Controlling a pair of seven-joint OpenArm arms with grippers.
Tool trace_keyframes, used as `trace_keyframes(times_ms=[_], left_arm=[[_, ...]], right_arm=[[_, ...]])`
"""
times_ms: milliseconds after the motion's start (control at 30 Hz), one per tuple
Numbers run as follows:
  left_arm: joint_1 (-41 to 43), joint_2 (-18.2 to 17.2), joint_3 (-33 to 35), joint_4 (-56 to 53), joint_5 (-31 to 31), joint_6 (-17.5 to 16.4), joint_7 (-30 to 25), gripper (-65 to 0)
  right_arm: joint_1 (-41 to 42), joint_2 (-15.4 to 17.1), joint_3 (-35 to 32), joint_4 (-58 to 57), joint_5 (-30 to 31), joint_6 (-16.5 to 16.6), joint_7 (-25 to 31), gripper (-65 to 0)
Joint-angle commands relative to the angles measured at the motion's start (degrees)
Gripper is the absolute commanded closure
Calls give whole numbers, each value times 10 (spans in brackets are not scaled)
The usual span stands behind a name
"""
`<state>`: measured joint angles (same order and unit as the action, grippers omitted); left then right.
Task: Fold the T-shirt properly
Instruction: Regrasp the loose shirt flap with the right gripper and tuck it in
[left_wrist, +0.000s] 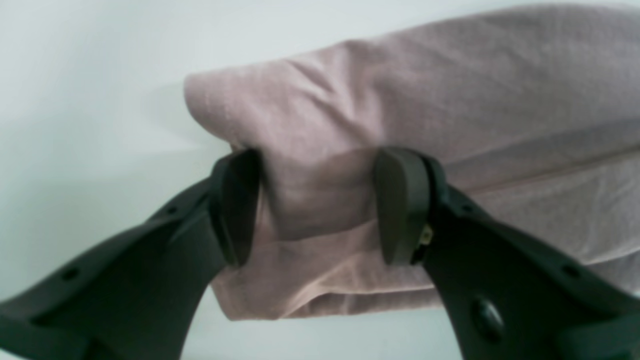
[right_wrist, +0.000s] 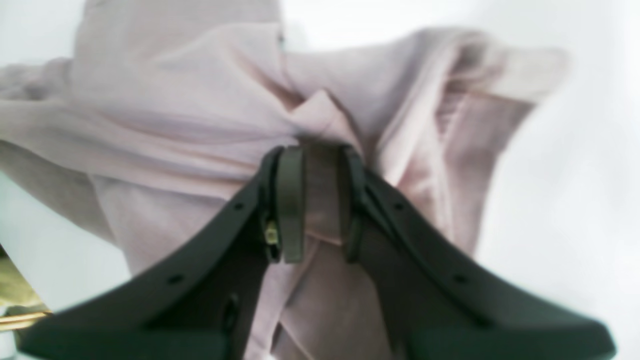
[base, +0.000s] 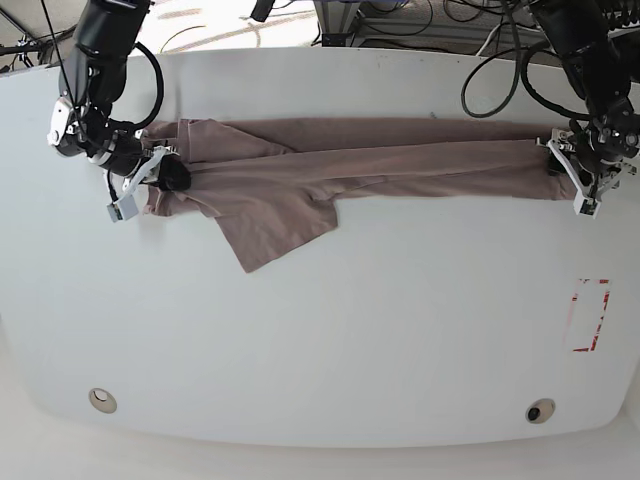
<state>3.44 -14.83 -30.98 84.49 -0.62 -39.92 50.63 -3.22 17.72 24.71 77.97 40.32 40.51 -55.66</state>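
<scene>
The shirt (base: 330, 165) lies long and thin across the table (base: 320, 330), the right gripper (right_wrist: 320, 210) pinching one end while the left gripper (left_wrist: 317, 205) stands wide around the other, so a pull might make that loose end slip out.

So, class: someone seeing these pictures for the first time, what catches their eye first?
A long mauve-pink T-shirt stretched in a narrow band across the far side of the white table, one sleeve flopping toward the near edge. At each end a black gripper meets it: the right gripper pinches bunched cloth, while the left gripper has its jaws wide around the folded end.
</scene>
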Motion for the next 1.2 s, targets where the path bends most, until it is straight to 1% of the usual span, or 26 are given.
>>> trace_keyframes(times_ms=[0, 100, 133, 167, 200, 233, 300, 333, 367, 400, 433, 533, 600, 667, 733, 800, 933, 1067, 1167], left_arm=[[-2, -2, 5, 5, 7, -1, 8, -344], [-5, -2, 4, 2, 7, -1, 8, -344], [-4, -2, 4, 4, 7, -1, 8, -344], [-2, -2, 4, 4, 7, -1, 8, -344], [-2, -2, 4, 3, 7, -1, 8, -344], [-2, -2, 3, 2, 7, -1, 8, -344], [-2, -2, 3, 2, 7, -1, 8, -344], [-2, -2, 4, 2, 7, -1, 8, -344], [-2, -2, 4, 2, 7, -1, 8, -344], [-2, -2, 4, 2, 7, -1, 8, -344], [-2, -2, 4, 2, 7, -1, 8, -344], [-2, -2, 6, 3, 7, -1, 8, -344], [-1, -2, 5, 4, 7, -1, 8, -344], [-1, -2, 4, 2, 7, -1, 8, -344], [-1, -2, 6, 4, 6, -1, 8, -344], [-1, -2, 5, 4, 6, -1, 8, -344], [6, -2, 4, 3, 6, -1, 8, -344], [6, -2, 3, 3, 6, -1, 8, -344], [6, -2, 3, 3, 5, -1, 8, -344]], right_arm=[[25, 15, 4, 66, 16, -5, -52, -124], [29, 11, 26, 116, 56, -5, -86, -124], [32, 4, 31, 128, 68, -5, -94, -125], [44, -9, 31, 137, 76, -5, -102, -136], [50, -12, 31, 138, 79, -5, -106, -165], [58, -18, 30, 131, 76, -13, -106, -214], [77, -24, 29, 100, 70, -20, -105, -344], [92, -36, 29, 81, 64, -21, -105, -417], [104, -45, 29, 67, 56, -20, -105, -472], [110, -50, 29, 59, 51, -19, -105, -491], [119, -56, 29, 48, 43, -18, -104, -495], [160, -69, 23, 4, 14, -18, -79, -458], [173, -69, 6, -16, 4, -18, -68, -445], [187, -69, -15, -46, -10, -18, -49, -445], [210, -68, -40, -86, -34, -20, -16, -445], [215, -68, -54, -102, -54, -20, 1, -445], [230, -68, -59, -145, -116, -19, 48, -445], [233, -72, -59, -160, -165, -18, 67, -445], [231, -82, -76, -159, -171, -18, 69, -444]])
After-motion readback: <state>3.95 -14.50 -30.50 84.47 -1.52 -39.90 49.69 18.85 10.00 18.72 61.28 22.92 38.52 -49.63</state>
